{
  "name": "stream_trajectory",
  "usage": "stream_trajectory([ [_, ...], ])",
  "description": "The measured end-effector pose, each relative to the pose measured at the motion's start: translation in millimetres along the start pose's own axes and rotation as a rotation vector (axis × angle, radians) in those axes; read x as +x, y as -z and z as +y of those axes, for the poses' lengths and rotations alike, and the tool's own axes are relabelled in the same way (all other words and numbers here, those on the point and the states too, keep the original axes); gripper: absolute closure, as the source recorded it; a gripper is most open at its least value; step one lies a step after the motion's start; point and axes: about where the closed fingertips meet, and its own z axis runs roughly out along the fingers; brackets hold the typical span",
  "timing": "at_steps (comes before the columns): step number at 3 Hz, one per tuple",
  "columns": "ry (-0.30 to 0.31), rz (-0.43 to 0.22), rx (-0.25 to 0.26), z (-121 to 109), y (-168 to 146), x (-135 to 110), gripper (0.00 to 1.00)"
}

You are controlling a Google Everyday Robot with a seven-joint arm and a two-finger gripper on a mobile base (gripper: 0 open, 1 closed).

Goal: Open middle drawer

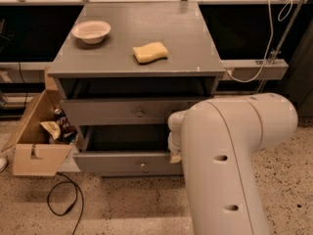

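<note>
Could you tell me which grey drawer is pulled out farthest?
The middle drawer, the lower visible front: it juts out past the drawer above, with the gripper at its right end.

smooth white plastic arm (pixel 230 170), claw (pixel 174 153) at matt grey wooden middle drawer (pixel 117 163).

The white arm (pixel 234 155) is filling the lower right of the view, its thick link rising from the bottom edge and bending at a rounded elbow toward the right. The gripper (pixel 174 143) is sitting at that link's far end, mostly hiding behind it, only a pale part showing.
</note>
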Motion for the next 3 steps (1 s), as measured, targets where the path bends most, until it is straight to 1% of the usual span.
stream_trajectory([
  [1,-0.045,-0.022,-0.035,26.9,1.9,5.6,0.96],
  [2,-0.045,-0.022,-0.035,25.9,1.4,2.6,0.00],
  [3,-0.045,-0.022,-0.036,26.0,1.4,2.6,0.00],
])
